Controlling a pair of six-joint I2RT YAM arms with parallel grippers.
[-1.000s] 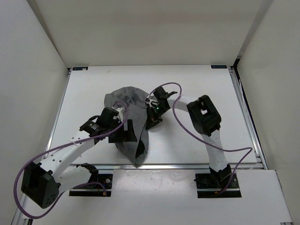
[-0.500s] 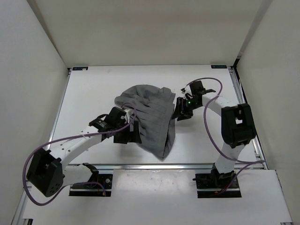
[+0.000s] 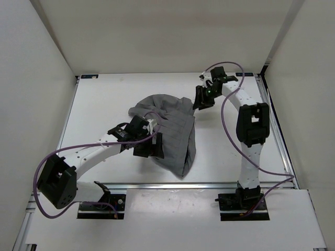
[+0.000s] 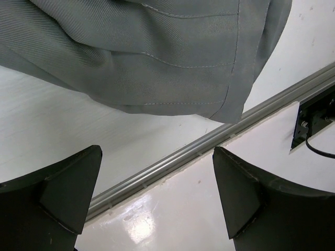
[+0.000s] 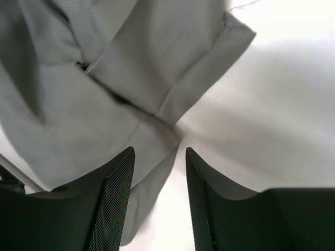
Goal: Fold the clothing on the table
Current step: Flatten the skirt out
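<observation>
Top external view: the clothing point(image 3: 172, 130) lies rumpled, partly doubled on the surface point(image 3: 104, 104), fold unfinished; my left hand point(image 3: 152, 149) and right hand point(image 3: 200, 102) both gape empty.

Rumpled grey clothing point(image 3: 175, 133) on table point(image 3: 104, 104)

Overhead, close wrists — common clothing point(image 3: 175, 133)

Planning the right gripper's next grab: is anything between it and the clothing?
Nothing visible does. The right gripper hangs open over the clothing at its far right edge, with only bare table beside it.
</observation>
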